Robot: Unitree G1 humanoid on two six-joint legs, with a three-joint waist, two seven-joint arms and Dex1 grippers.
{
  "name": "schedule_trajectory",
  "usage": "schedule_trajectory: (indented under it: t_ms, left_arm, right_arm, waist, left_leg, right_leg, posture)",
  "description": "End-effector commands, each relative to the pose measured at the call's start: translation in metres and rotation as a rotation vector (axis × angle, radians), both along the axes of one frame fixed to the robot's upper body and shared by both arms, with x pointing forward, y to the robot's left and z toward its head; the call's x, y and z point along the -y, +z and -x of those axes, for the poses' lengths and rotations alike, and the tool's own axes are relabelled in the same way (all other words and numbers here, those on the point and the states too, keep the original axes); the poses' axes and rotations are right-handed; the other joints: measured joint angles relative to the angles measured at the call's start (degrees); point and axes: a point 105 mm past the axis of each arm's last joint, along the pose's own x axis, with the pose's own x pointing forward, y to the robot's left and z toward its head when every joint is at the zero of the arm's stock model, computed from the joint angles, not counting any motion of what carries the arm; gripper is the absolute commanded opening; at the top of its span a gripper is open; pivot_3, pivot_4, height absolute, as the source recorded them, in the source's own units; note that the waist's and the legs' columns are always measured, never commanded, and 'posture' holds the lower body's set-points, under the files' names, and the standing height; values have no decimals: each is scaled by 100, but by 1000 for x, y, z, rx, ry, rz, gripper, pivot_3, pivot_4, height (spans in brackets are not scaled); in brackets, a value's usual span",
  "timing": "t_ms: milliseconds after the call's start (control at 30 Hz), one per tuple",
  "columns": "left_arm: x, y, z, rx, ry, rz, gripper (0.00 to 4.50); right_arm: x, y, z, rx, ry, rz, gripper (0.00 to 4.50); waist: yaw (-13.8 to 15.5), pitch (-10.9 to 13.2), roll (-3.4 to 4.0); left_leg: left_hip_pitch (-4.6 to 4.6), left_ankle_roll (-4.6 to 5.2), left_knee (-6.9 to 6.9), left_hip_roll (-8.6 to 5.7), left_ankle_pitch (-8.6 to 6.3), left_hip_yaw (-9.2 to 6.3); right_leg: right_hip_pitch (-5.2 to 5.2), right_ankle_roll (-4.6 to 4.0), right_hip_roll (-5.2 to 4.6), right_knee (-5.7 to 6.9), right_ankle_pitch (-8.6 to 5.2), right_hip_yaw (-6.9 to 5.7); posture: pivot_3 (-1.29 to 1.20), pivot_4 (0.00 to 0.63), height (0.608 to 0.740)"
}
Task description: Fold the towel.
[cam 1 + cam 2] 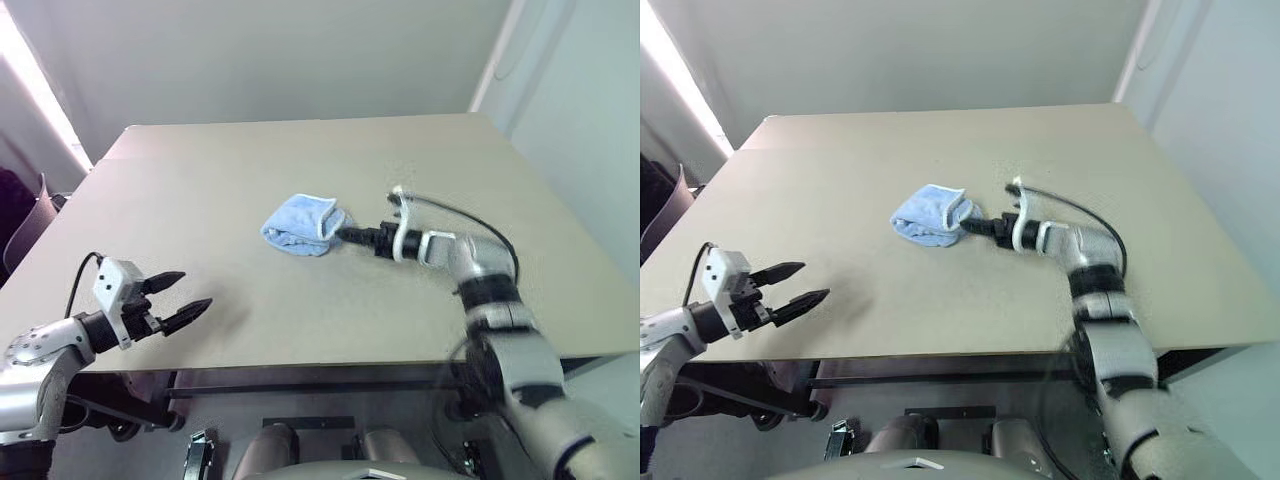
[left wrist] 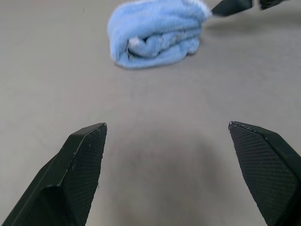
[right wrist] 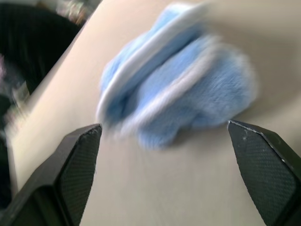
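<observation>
The towel, light blue with white edging, lies bunched into a small thick bundle near the middle of the tan table. My right gripper points at the bundle's right side, its black fingertips just off the cloth; the right wrist view has both fingers spread wide with the towel ahead of them and nothing held. My left gripper hovers open over the table's near left corner, well short of the towel, with bare tabletop between its fingers.
The table's front edge runs just below both arms. A dark chair stands off the left side. A black cable loops over my right wrist. Grey walls stand behind and to the right.
</observation>
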Motion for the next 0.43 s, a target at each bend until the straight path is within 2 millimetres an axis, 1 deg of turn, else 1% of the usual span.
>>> schedule_trajectory:
  t_ms: [33,100,167,267,367,433]
  left_arm:
    - [-6,8,-9,15,33,8,4383]
    - [-10,8,-10,14,44,16,4383]
    - [-14,7,-12,19,62,17,4383]
    - [-17,4,-10,15,81,17,4383]
    - [-16,4,-5,9,88,29,4383]
    - [-15,4,-3,9,85,29,4383]
  right_arm:
    - [-4,36,20,302,131,56,4462]
    - [-1,29,29,319,161,78,4462]
    - [6,21,32,369,161,115,4462]
    - [18,12,34,394,125,108,4462]
    - [36,-8,38,394,91,158,4462]
    - [45,-15,39,372,78,152,4462]
  waist:
    - [-5,1,1]
    - [-35,1,0]
    - [-31,-1,-4]
    - [-4,-1,-5]
    - [24,-1,-6]
    - [38,-1,-6]
  left_leg:
    - [-1,0,0,0,0,0]
    - [4,-1,2,1,0,3]
    - [23,-2,3,2,0,3]
    - [42,-3,2,3,0,0]
    - [41,-3,2,3,-1,2]
    - [38,-3,1,1,-1,3]
  right_leg:
    - [-2,0,0,1,0,0]
    - [1,0,0,3,1,1]
    - [14,-1,1,4,1,1]
    - [15,-6,1,2,-2,1]
    - [16,-7,-2,-6,-3,1]
    - [15,-6,-5,-9,-2,2]
  posture:
    - [0,0,740]
    - [0,0,740]
    - [0,0,740]
    - [0,0,740]
    - [0,0,740]
    - [0,0,740]
